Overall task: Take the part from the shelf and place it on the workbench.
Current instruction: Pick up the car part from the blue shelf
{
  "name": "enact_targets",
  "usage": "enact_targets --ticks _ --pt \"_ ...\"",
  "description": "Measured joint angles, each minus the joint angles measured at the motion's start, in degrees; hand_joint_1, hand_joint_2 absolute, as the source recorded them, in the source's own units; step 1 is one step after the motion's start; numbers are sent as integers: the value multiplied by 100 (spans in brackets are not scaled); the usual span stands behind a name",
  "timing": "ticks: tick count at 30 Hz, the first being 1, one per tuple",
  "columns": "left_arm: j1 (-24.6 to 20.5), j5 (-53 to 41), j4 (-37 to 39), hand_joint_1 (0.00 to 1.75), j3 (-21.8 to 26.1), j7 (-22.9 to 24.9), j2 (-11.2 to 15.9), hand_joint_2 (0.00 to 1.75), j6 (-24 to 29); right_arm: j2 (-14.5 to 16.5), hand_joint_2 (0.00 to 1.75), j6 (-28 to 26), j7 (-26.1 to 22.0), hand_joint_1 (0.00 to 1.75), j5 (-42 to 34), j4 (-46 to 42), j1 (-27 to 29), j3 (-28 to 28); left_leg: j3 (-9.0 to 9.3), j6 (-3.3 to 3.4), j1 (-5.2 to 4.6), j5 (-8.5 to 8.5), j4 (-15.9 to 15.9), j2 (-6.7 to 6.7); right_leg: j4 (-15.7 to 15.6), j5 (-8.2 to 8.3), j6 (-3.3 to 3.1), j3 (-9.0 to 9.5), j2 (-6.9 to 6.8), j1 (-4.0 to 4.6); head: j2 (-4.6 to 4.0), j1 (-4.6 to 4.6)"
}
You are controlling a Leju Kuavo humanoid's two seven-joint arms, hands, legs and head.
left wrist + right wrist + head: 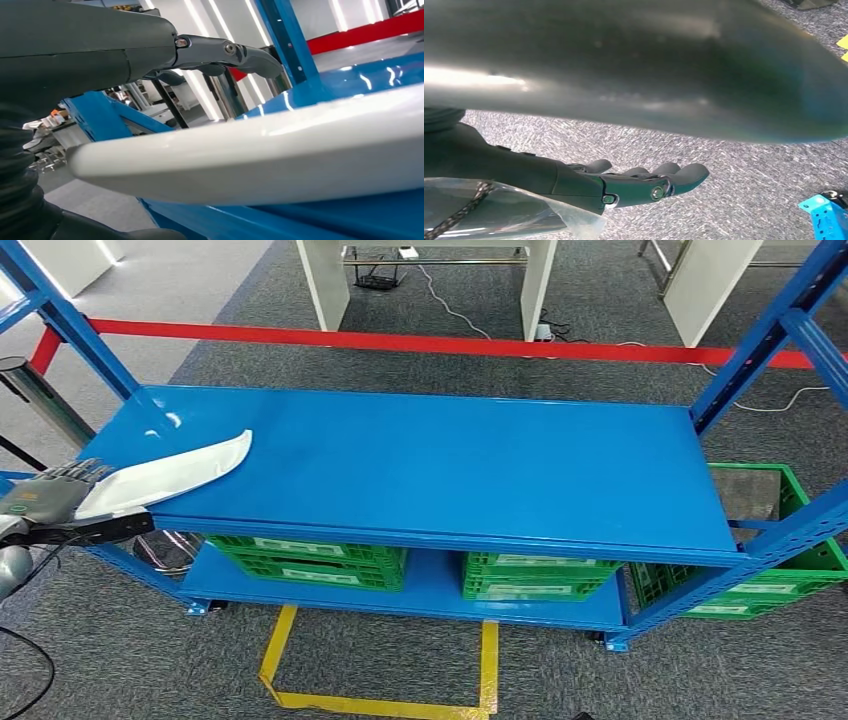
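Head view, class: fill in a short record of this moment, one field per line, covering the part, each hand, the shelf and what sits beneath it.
Part: white curved part, over the shelf's left end
Left hand: left hand is open around the part's near end
Right hand: right hand hangs over grey carpet, holding nothing
Shelf: blue shelf
Beneath: green crates on the lower level

1. The near end of the white part is covered by the left hand.
2. The left hand is cut off by the head view's edge.
3. A blurred grey shape cannot be identified in the right wrist view.
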Motion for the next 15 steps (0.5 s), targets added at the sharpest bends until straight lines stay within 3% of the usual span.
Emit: enact_targets --ticks 15 --pt "-132 -63 268 0 69 34 -356 175 222 2 0 16 8 0 91 -4 -4 -38 0 0 0 0 0 -1 0 0 0 1 -2 0 0 1"
